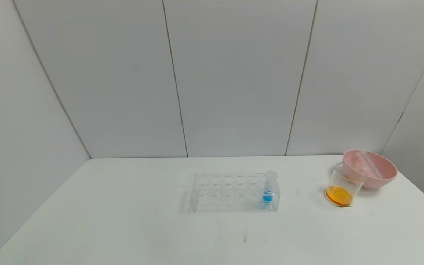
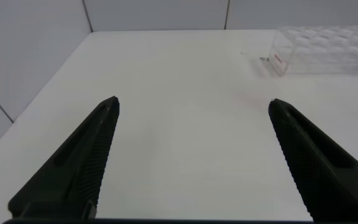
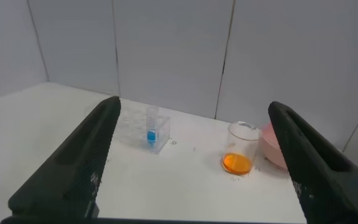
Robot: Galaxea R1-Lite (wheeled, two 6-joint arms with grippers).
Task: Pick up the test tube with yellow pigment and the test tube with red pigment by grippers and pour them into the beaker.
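Observation:
The clear beaker (image 1: 343, 184) stands at the right of the white table and holds orange liquid (image 1: 339, 195); it also shows in the right wrist view (image 3: 241, 148). No tube with yellow or red liquid is in view. Clear empty tubes (image 1: 367, 163) lie in the pink bowl (image 1: 383, 179) behind the beaker. My left gripper (image 2: 194, 106) is open and empty over bare table, away from the rack. My right gripper (image 3: 194, 109) is open and empty, well back from the beaker. Neither gripper shows in the head view.
A clear many-holed rack (image 1: 234, 193) stands mid-table with one blue-liquid tube (image 1: 269, 188) at its right end; the rack also shows in the right wrist view (image 3: 135, 127) and the left wrist view (image 2: 322, 46). Grey wall panels stand behind the table.

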